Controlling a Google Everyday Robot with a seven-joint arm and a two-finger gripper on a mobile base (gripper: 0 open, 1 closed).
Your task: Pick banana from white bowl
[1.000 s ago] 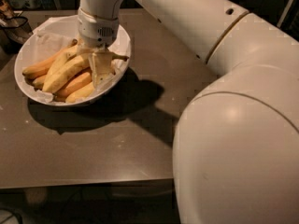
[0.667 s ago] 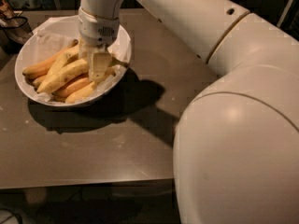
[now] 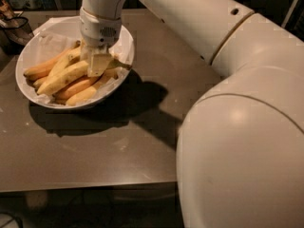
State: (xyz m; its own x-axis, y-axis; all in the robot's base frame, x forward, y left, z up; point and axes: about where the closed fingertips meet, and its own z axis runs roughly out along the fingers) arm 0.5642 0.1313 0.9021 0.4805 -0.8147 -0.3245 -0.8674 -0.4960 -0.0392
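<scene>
The white bowl (image 3: 28, 56), lined with crumpled white paper, sits at the table's far left and holds several bananas. The long pale yellow banana (image 3: 61, 79) lies on top of the pile, with its dark-tipped stem (image 3: 124, 65) pointing right. Shorter orange-yellow bananas (image 3: 78, 86) lie under and beside it. My gripper (image 3: 97, 64) reaches straight down into the middle of the bowl. Its fingers (image 3: 99, 61) are closed across the pale banana near its stem end and hide that part of it.
The brown table (image 3: 95, 146) has its front edge near the bottom of the view. A dark object (image 3: 13, 26) stands at the far left, behind the bowl. My large white arm (image 3: 237, 127) fills the right side and casts a shadow beside the bowl.
The gripper has closed on the pale banana inside the bowl. The bowl has stayed in place.
</scene>
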